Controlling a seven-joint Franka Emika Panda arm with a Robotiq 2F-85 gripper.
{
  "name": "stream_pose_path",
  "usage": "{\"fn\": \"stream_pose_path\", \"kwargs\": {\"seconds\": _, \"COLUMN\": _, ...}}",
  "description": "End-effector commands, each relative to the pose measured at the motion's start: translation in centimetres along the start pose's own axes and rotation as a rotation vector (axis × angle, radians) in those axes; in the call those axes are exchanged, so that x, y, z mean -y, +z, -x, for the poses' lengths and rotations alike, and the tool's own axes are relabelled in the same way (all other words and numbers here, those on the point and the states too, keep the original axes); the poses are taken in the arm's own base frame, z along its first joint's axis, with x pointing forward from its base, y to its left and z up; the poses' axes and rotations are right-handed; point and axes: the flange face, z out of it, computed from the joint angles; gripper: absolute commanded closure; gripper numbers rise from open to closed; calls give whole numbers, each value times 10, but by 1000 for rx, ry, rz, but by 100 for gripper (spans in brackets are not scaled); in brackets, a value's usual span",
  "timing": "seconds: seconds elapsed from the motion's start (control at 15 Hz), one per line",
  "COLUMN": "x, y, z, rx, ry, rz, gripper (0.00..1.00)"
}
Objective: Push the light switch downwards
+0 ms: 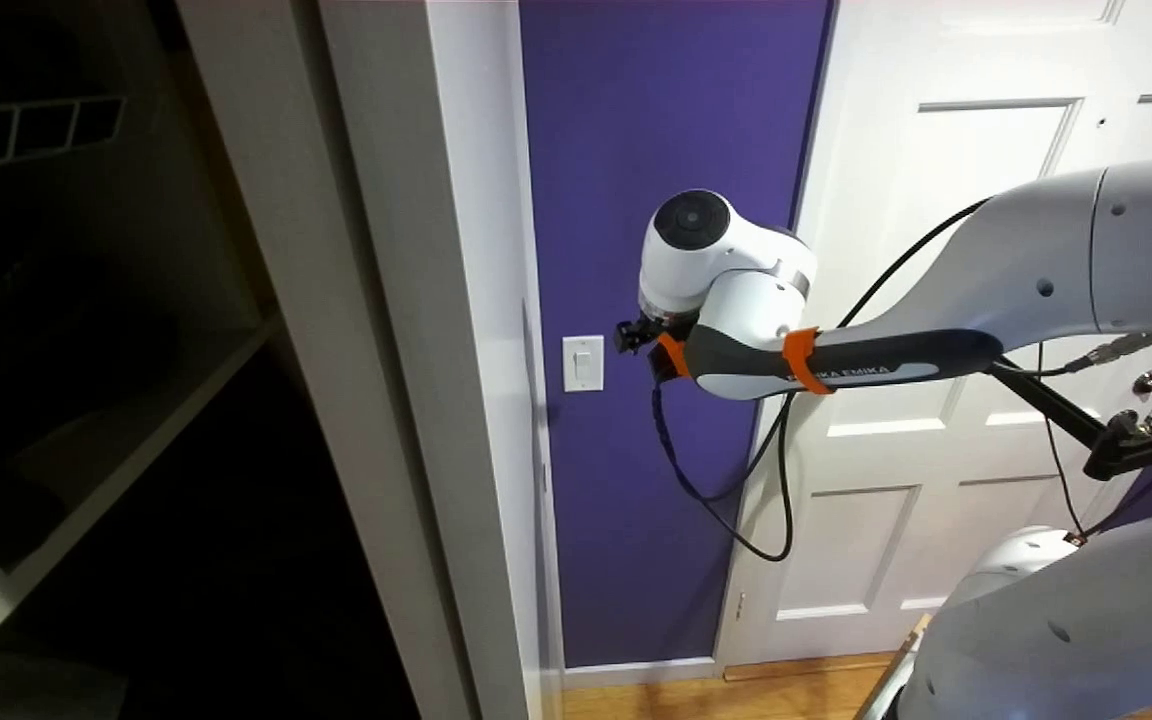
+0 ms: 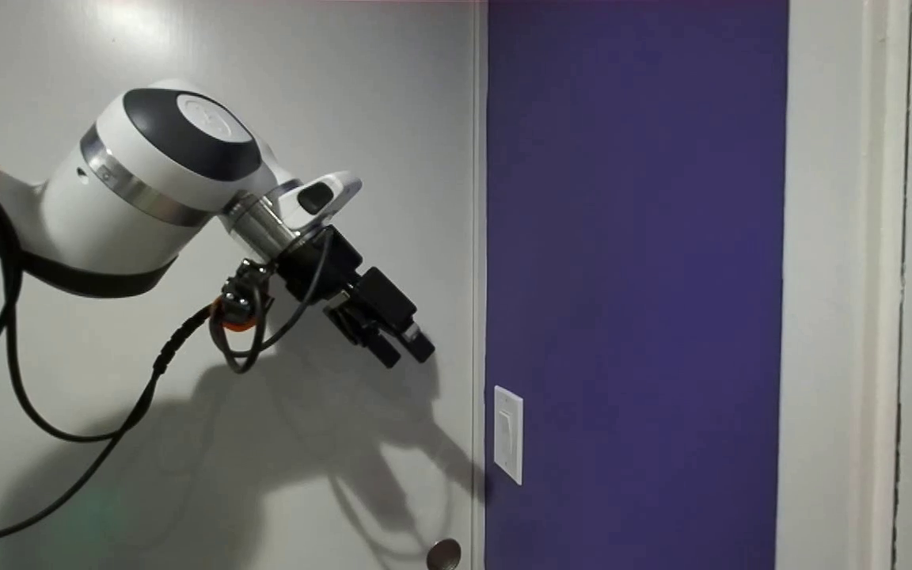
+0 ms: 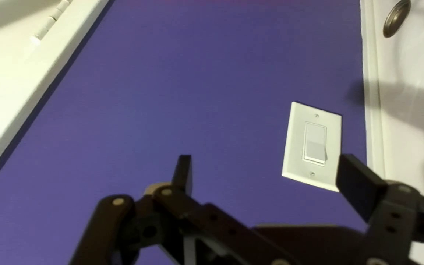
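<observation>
White switch on a purple wall, standing upright in both exterior views: long axis runs top to bottom, face points out from the wall. It leans a touch in the wrist view, and that's the only one where you can make out the screws, one at each end. Wrist view also gives the best look at the rocker; the half nearer the gripper looks greyer. Can't tell for sure which end is pressed in.

Gripper's wide apart btw. Big gap between the fingers in the wrist view, only wall showing through, so it's not holding anything. One fingertip overlaps the switch's edge there, but in an exterior view both tips are clear of it, up and left in the frame, against a flat white door with a knob and the robot's shadow. In an exterior view the arm partly hides the fingers, but you do get a panelled door and a dim shelf.
</observation>
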Motion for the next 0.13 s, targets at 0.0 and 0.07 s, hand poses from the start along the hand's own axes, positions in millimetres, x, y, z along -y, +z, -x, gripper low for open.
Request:
{"fn": "stream_pose_path", "kwargs": {"seconds": 0.0, "x": 0, "y": 1, "z": 0, "rx": 2, "ry": -1, "rz": 1, "gripper": 0}}
{"fn": "stream_pose_path", "kwargs": {"seconds": 0.07, "x": 1, "y": 1, "z": 0, "rx": 3, "ry": -2, "rz": 2, "gripper": 0}}
